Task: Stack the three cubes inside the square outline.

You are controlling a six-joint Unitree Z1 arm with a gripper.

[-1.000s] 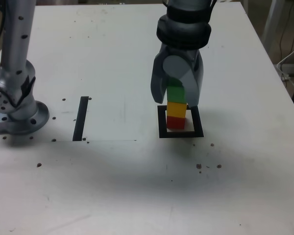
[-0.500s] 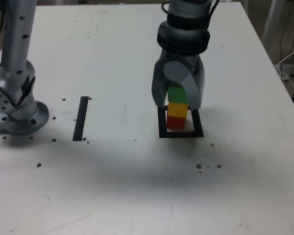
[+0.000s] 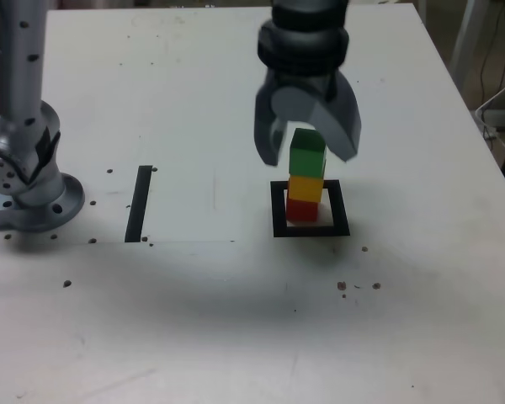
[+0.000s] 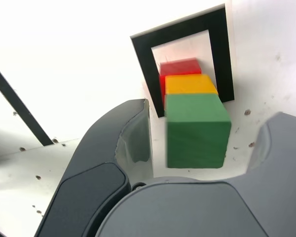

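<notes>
Gripper points straight down from the wrist just right of centre of the exterior view, jaws spread wide, nothing clamped between them. Arm base sits at near left, its column rising out of frame

White desk fills exterior view, surface speckled with small dark holes, soft shadows across near half. Black tape strip lies on it. Beyond desk's right edge: white cables, brownish floor.
</notes>
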